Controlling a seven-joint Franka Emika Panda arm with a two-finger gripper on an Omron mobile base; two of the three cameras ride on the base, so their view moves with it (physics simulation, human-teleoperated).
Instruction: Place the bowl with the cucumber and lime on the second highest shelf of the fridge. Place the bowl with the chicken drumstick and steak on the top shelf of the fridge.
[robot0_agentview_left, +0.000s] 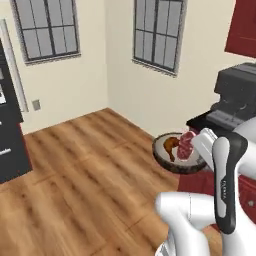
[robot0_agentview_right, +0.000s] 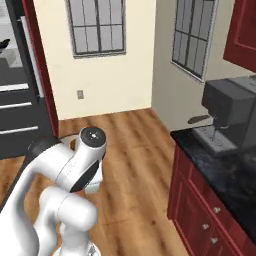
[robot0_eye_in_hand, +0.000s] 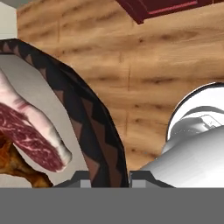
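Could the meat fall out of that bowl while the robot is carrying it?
Maybe. The pincer pinches only the bowl's thin rim, so the bowl could tilt or slip. The steak stands higher than the rim and could slide out with the chicken drumstick. The bowl hangs over the wooden floor, so anything dropped lands there.

Cream walls (robot0_agentview_left: 75, 85), two dark-framed grid windows (robot0_agentview_left: 157, 32), wood plank floor (robot0_agentview_left: 90, 170); black counter (robot0_agentview_right: 220, 170) over dark red cabinets (robot0_agentview_right: 200, 210), grey coffee machine (robot0_agentview_right: 232, 112) on top; wall socket (robot0_agentview_right: 80, 94)
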